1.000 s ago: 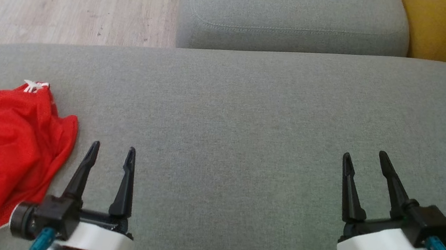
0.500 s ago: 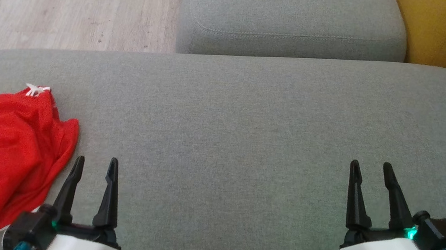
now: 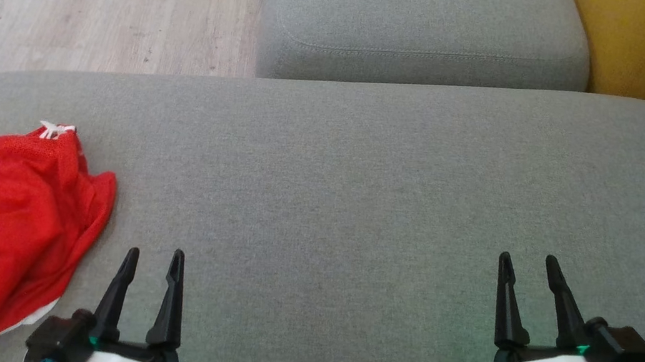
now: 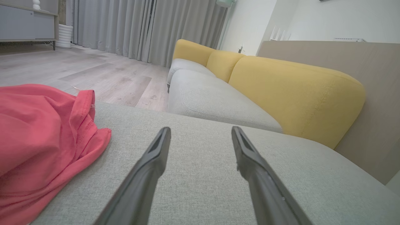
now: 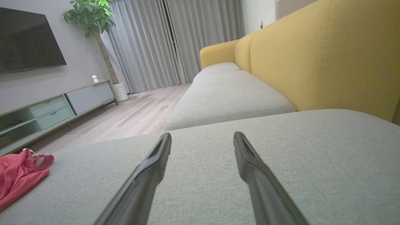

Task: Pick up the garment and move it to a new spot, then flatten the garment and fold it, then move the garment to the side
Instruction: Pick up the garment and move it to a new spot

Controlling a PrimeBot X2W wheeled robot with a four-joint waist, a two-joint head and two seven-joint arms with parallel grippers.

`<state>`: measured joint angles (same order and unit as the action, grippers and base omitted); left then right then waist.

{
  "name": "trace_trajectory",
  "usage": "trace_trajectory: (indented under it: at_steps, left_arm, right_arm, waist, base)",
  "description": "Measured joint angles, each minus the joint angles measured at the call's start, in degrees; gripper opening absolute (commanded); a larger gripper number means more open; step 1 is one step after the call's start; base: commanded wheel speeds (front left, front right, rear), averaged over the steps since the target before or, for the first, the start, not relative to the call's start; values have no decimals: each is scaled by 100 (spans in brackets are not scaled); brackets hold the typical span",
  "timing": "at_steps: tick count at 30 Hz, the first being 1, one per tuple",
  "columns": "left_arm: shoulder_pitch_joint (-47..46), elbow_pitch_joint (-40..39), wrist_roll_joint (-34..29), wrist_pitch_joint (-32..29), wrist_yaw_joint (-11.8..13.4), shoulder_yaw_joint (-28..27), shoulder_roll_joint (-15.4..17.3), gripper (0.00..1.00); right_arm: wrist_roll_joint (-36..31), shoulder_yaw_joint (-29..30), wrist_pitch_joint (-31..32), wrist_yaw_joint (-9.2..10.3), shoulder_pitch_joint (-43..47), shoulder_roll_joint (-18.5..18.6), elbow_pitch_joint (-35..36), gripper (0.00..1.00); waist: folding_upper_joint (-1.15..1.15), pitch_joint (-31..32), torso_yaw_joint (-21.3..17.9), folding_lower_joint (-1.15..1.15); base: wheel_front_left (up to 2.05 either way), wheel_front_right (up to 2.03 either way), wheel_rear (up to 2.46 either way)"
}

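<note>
Right of a crumpled red garment (image 3: pixel 1 224) on the grey fabric sofa seat (image 3: pixel 362 167), left gripper (image 3: pixel 154 252) and right gripper (image 3: pixel 528 258) stood spread; right wrist view caught a black television (image 5: pixel 28 37).

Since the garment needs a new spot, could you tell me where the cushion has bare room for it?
The grey seat cushion is bare from the red jersey across to its right end, widest between the open left pincer and right pincer. Only its left end is crowded, where the crumpled jersey lies.
</note>
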<state>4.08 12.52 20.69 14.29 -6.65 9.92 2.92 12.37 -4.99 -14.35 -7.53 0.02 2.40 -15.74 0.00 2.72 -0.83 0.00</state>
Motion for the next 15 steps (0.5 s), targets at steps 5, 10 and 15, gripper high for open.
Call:
trace_trajectory:
  at_steps: [5, 10, 15]
  left_arm:
    - [-7, 0, 12, 0, -42, -45, -1, 100]
    - [-10, 0, 141, 0, -40, -111, -1, 100]
    - [-13, 1, 141, 0, -32, -220, -2, 100]
  right_arm:
    - [0, 4, -1, 0, -1, 0, 0, 100]
    - [78, -104, -1, 0, -1, 0, -20, 100]
    - [125, -259, -1, 0, 0, 1, -47, 100]
  waist:
    - [0, 5, 41, 0]
    - [0, 11, 115, 0]
    - [0, 26, 296, 0]
  base:
    - [0, 0, 0]
    - [0, 0, 0]
    - [0, 0, 0]
